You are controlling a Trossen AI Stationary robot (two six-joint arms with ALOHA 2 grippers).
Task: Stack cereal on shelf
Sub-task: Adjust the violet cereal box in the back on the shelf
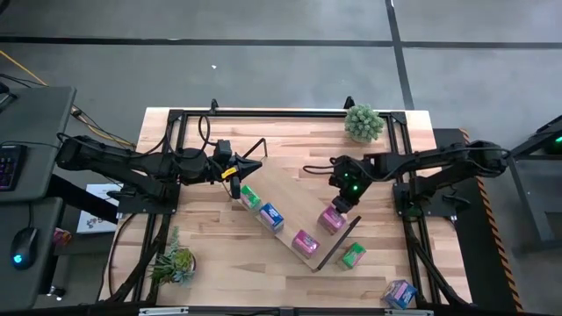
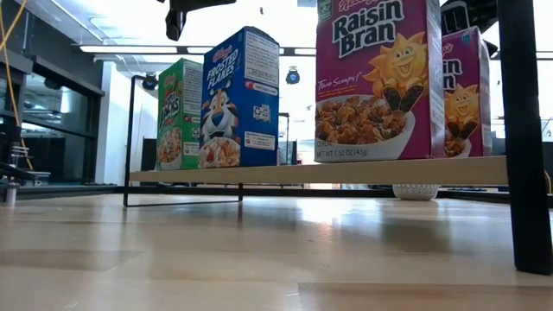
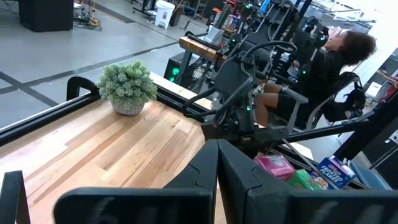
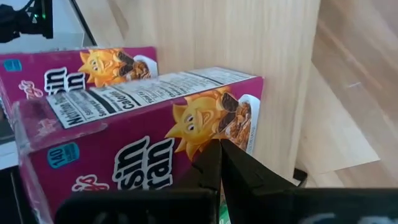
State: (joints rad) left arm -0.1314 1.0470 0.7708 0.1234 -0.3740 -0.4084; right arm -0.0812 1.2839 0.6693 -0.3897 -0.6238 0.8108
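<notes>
The shelf [image 1: 294,195] lies slantwise on the table and carries a green [image 1: 250,197], a blue [image 1: 271,215] and two pink cereal boxes [image 1: 305,242] [image 1: 332,217], all upright. The low view shows three of them standing in a row on the board [image 2: 346,171], with one pink box behind. Another green box [image 1: 354,254] and another blue box [image 1: 400,293] lie on the table near the right front. My right gripper [image 1: 345,202] is shut, right beside the far pink box [image 4: 124,149]. My left gripper [image 1: 237,170], also shut, hovers by the shelf's left end. My right gripper has its shut fingertips [image 4: 214,155] in front of the far pink box's printed front face [image 4: 186,134], coming down at a slant from the table's far right. The box stands upright on the shelf. I cannot tell whether the fingertips touch it.
A potted plant [image 1: 363,123] stands at the far right of the table and another [image 1: 176,262] at the near left. The shelf's black wire end frame [image 1: 338,250] rises near the loose green box. A seated person [image 3: 336,56] shows beyond the table in the left wrist view.
</notes>
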